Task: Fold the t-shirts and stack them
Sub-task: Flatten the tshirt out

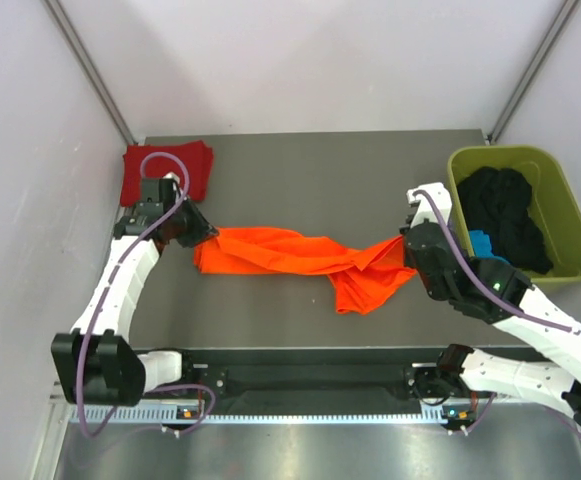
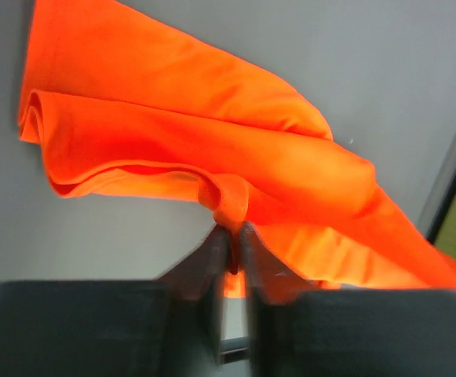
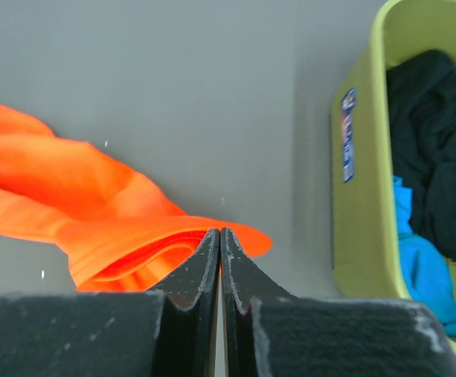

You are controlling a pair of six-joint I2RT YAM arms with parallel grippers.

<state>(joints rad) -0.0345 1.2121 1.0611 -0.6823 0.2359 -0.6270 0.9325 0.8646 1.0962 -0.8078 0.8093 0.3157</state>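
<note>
The middle of the grey desk (image 1: 310,175) is being barred from left to right by the bright orange soft-fabric t-shirt (image 1: 290,255), which is being pinched at its right end by the right pincer (image 3: 220,233). Open room is being left along the far strip behind it and the near strip before it. The far left corner is being taken up by the folded dark red t-shirt (image 1: 166,170). The right edge is being blocked by the olive-green plastic tub (image 1: 500,153), just beside the right pincer.

Left gripper (image 1: 202,238) over by the left edge, right gripper (image 1: 407,240) by the right edge, only the right one clamped tight on the orange t-shirt (image 1: 270,252).
</note>
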